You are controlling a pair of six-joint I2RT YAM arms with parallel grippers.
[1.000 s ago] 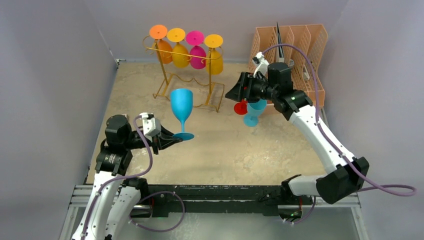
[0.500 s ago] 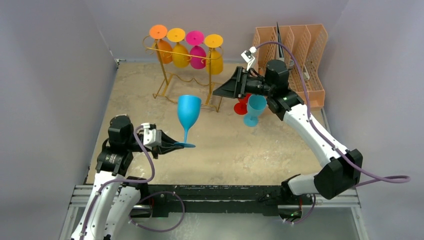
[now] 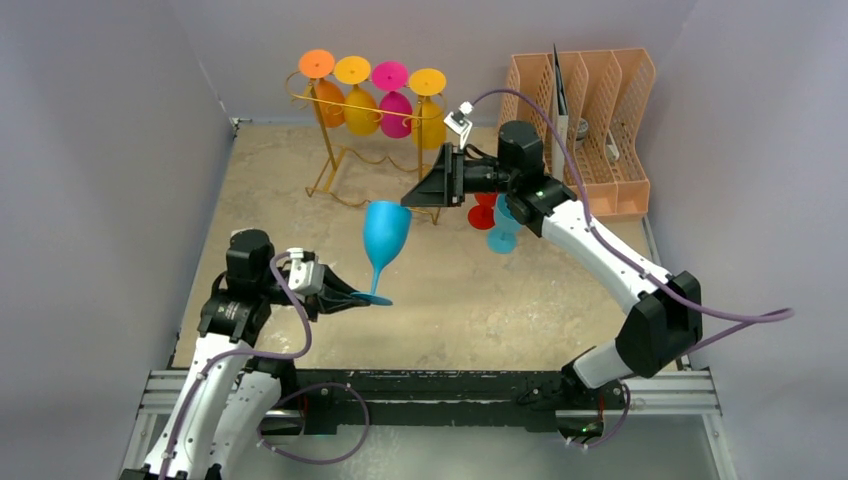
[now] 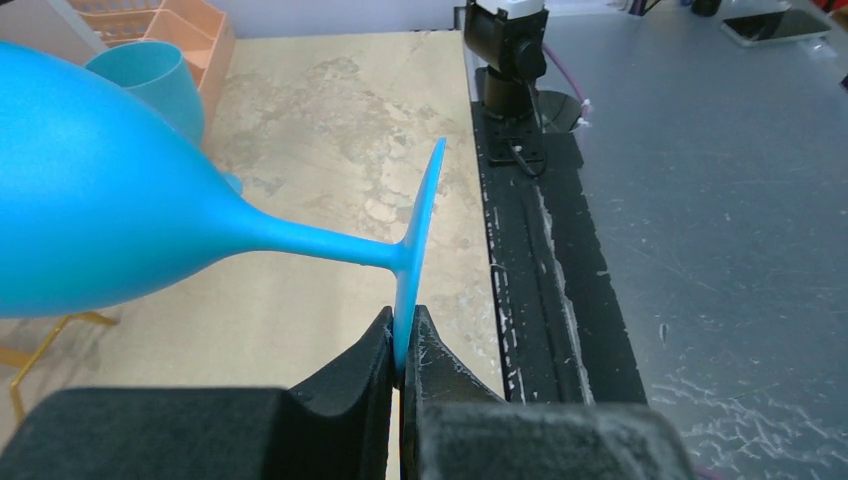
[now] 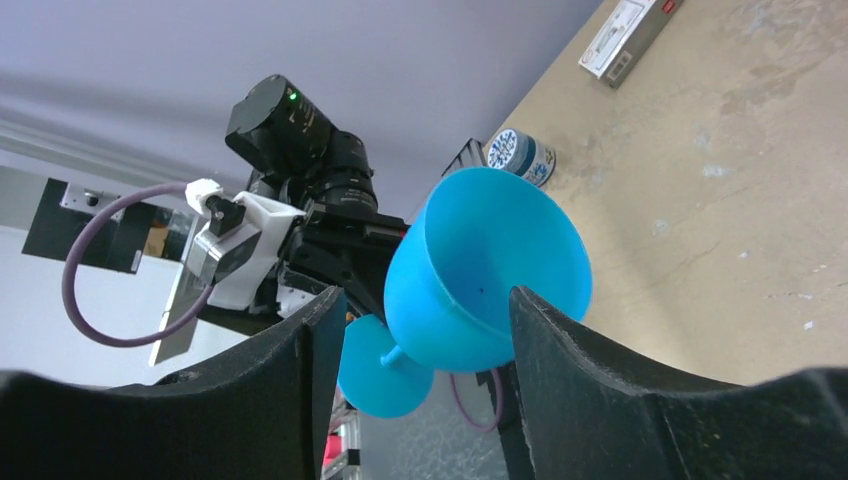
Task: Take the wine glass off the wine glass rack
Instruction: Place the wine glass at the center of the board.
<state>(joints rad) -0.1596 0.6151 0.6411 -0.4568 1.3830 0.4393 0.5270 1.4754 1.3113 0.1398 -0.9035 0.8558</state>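
Left gripper is pinching the thin edge of the blue glass's foot, jaws pressed tight on the disc. That glass is hanging in the air over the table, well clear of the rack, leaning bowl-first toward the right gripper. Right's fingers are standing spread at the bowl's rim, one over the open mouth and one outside the bowl; whether either pad is touching it, I cannot tell.

Judging by the matte finish, this is looking like moulded plastic: light, stiff and a bit slick. An edge pinch on the foot is giving the bowl a lot of leverage, so it could swivel or slip. The bowl's widest part, or the stem just under it, is looking like the surer hold.

Behind, four glasses are hanging upside down on the rack's rails: orange, yellow, pink, yellow. Under the right arm, a teal glass and a red glass are standing just beside the peach organiser.
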